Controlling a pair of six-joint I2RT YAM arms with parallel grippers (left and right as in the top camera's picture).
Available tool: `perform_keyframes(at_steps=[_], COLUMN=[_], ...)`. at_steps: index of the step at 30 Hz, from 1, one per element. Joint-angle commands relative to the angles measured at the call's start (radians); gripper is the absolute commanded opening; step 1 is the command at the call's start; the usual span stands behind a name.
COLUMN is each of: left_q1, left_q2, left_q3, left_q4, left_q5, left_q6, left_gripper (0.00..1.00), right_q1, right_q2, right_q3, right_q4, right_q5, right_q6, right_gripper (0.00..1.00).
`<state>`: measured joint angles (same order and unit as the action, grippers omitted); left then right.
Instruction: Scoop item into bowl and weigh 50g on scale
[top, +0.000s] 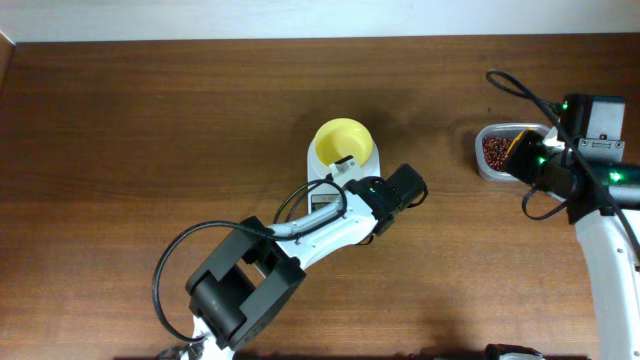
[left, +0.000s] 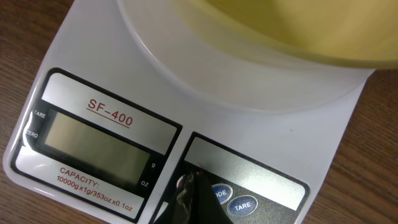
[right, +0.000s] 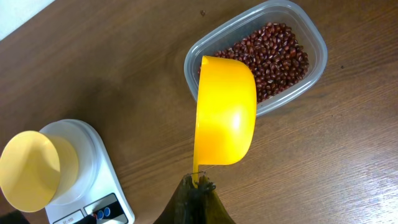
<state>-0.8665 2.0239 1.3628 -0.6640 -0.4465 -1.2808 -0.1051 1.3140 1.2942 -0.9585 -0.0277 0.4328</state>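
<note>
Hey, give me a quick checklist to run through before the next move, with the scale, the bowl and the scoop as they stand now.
1. The bowl sits on the scale: ok, and it looks empty.
2. The display is lit: not ok, it is blank.
3. The left tool is at the buttons: ok, shut, tip beside them.
4. The scoop is in the right tool: ok, shut on its handle.
5. The beans are in the tub: ok, plenty.
6. The scoop is loaded: cannot tell, only its outside shows.
</note>
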Motion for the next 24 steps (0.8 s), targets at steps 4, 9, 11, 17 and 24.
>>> perform_keyframes(at_steps=[4, 9, 11, 17, 24], left_q1=[-0.002, -0.002, -0.002, -0.002, -0.002], left_q2=[0.023, 0.024, 0.024, 0.033, 0.039], left_q3=[-0.006, -0.006, -0.006, -0.006, -0.006], left_q4=[0.002, 0.002, 0.002, 0.007, 0.026], left_q5=[-0.031, -0.043, -0.048, -0.048, -0.021], left_q6=[-0.014, -0.014, -0.014, -0.014, -0.013], left_gripper=[0.00, 0.00, 0.00, 0.00, 0.00], right_q1=[-0.008, -0.008, -0.008, -0.008, -0.008], right_q2=[0.002, 0.002, 0.002, 0.002, 0.002], right_q3=[0.021, 0.021, 0.021, 0.021, 0.021], right_q4=[-0.007, -0.007, -0.008, -0.011, -0.011], right_q5=[-0.005, -0.005, -0.005, -0.005, -0.005], right_q6=[-0.010, -0.010, -0.010, -0.010, -0.010], right_gripper=[0.04, 0.04, 0.04, 0.04, 0.04])
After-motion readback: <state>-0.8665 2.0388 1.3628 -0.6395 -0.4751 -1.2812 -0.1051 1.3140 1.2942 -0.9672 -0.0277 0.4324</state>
